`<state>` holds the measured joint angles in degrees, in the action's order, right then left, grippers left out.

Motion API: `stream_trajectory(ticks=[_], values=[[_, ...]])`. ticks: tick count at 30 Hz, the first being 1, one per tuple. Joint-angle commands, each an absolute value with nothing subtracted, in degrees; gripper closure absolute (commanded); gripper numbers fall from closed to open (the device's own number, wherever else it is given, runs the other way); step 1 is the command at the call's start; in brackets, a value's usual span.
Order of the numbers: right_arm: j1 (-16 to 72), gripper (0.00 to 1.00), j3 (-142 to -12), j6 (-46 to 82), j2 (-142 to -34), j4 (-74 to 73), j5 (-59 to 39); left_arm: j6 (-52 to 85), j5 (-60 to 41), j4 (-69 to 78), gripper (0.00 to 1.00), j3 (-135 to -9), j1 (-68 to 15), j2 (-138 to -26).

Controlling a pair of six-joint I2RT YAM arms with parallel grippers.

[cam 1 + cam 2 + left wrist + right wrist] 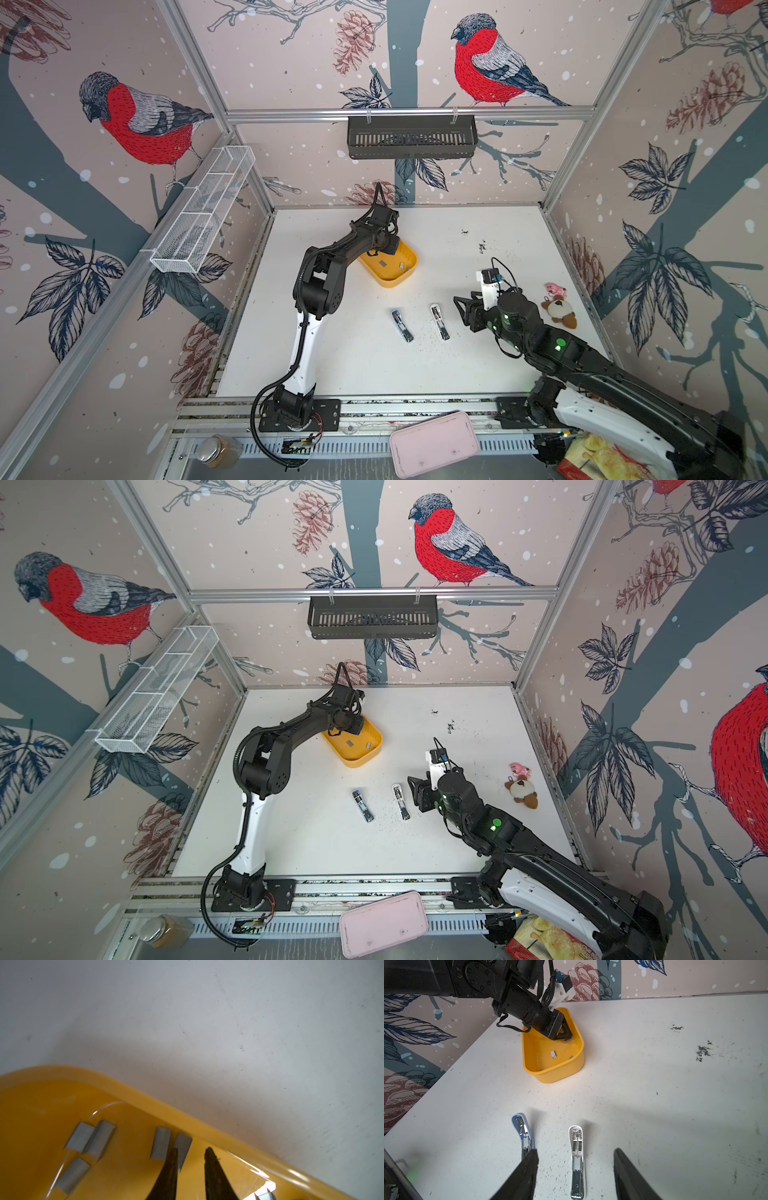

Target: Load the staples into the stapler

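**A:** Where are the staples (97,1140)?

**B:** They lie loose in the yellow tray (145,1103). The tray sits on the bench (654,1064) at about eleven o'clock from the blue stapler (522,1128) and the white stapler (576,1138). Both staplers lie opened flat.

**A:** How will the staples handle?

**B:** Probably as light, stiff, slick metal strips that skate on the plastic and snap apart if bent. Each is best pinched across its two long edges, near the middle.

**A:** And the left hand (192,1149)?

**B:** It reaches steeply down into the tray with only a narrow gap between its fingers. One tip sits at a strip (184,1142) beside the tray wall. The view is blurred, so contact is uncertain, and nothing looks pinched.

**A:** The right hand (576,1149)?

**B:** In both top views it hovers at three o'clock of the white stapler, spread wide and empty.
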<state>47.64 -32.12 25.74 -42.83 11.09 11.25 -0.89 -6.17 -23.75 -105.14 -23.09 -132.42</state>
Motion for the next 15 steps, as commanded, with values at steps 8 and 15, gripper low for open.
stream_trajectory(ticks=[8, 15], values=[[47.53, 0.41, -31.55, 26.30, -42.37, 10.42, 11.05, -1.33, -5.37, -25.66, 0.79, -105.11, -23.03, -132.89], [47.31, 0.41, -31.46, 26.28, -42.22, 10.40, 10.96, -1.31, -4.77, -26.10, 0.80, -105.03, -23.03, -133.42]])
